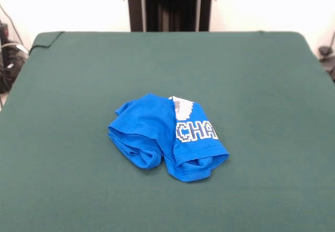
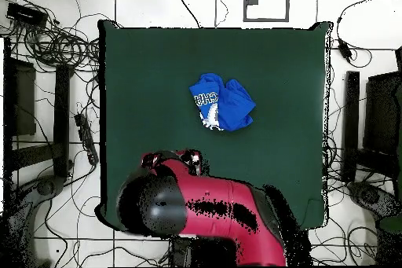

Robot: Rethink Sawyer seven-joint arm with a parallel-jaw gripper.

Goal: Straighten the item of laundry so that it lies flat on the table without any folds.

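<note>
Well apart: crumpled T-shirt, arm.

Your red and black arm sits folded low over the table's robot-side edge, elbow bulging out; can make out part of the gripper from overhead.

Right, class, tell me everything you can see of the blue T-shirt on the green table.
The T-shirt is bright blue, soft-looking fabric, crumpled into a compact heap rather than spread flat. Several folds overlap, with rounded rolled edges along the side facing the front camera. Part of its white pixel-style lettering shows, reading roughly "CHA", with a patch of white-grey print above it. It lies near the middle of the table, resting on the dark green cloth. Nothing else touches it; in the overhead view the red and black arm is drawn back, clear of it.
</note>
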